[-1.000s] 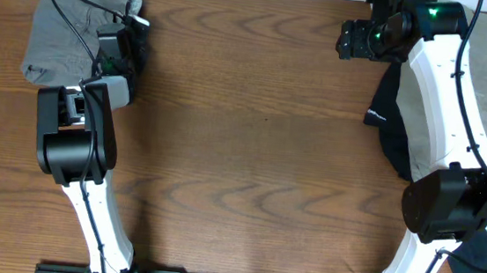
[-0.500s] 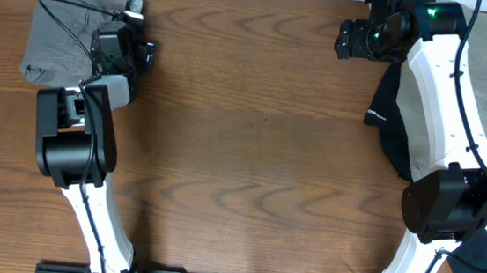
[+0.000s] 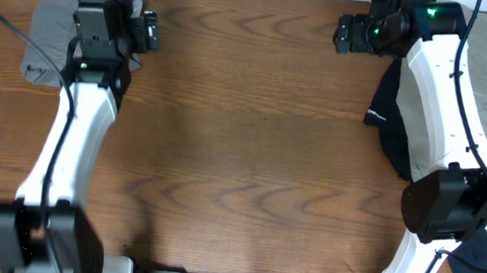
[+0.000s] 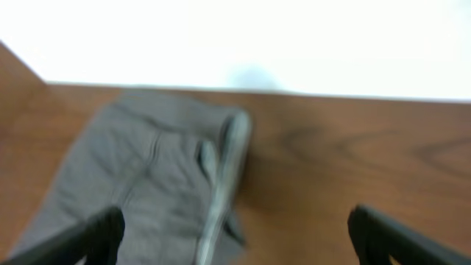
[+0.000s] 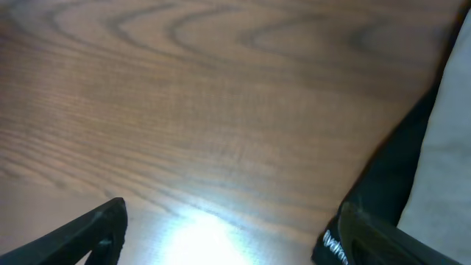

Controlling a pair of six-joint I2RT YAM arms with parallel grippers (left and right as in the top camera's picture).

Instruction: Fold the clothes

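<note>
Extended now, left pincer (image 4: pixel 235 228) spread by shorts (image 4: pixel 140 177), whose pale edge overhead hides; right pincer (image 5: pixel 232 217) spread too.

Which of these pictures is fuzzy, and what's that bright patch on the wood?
Left wrist view: blurred throughout, so the grey shorts look soft, and the backdrop behind them is washed out white. Right wrist view: the patch is glare from a light reflecting off the table. Overhead view: sharp except for the motion-blurred left arm, and evenly lit.
</note>
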